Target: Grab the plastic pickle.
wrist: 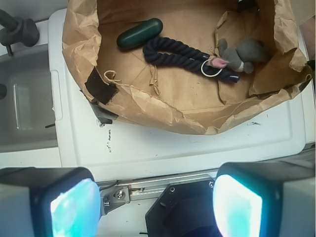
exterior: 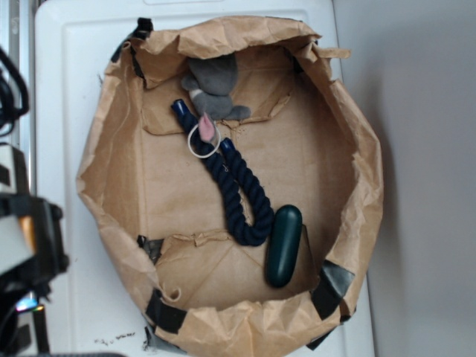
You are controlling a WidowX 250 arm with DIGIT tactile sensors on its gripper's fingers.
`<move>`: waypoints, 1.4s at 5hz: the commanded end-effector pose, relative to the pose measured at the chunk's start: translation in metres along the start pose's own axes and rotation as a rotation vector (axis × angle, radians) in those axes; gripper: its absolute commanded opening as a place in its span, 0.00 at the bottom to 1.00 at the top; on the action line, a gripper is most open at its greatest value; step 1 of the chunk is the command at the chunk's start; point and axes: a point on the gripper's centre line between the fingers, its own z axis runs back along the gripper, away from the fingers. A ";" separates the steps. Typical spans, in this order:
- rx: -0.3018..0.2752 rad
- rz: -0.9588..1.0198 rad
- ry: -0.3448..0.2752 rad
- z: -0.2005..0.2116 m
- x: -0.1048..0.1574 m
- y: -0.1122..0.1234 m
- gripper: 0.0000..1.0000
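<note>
My pincer (wrist: 157, 197) hangs wide open over the white tray (wrist: 197, 143), outside the paper bag (wrist: 163, 116). The plastic pickle (wrist: 139, 33) lies inside at five o'clock, touching the navy rope (wrist: 182, 55)

The plastic pickle (exterior: 283, 245) (wrist: 139, 33) is seen as a smooth, glossy, dark green capsule with rounded ends, intact and lying flat on its side on the brown paper floor of the paper bag (exterior: 357, 186) (wrist: 81, 44). In the exterior view it is laid almost upright in the picture, slightly tilted, near the bag's lower right wall. It is placed just beside the looped end of the navy rope (exterior: 242, 190) (wrist: 180, 54), and nothing is resting on it.
</note>
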 end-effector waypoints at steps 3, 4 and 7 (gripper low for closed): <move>-0.092 0.282 -0.073 -0.025 0.042 -0.011 1.00; -0.066 0.287 -0.095 -0.035 0.063 -0.002 1.00; -0.059 0.271 -0.114 -0.079 0.187 0.026 1.00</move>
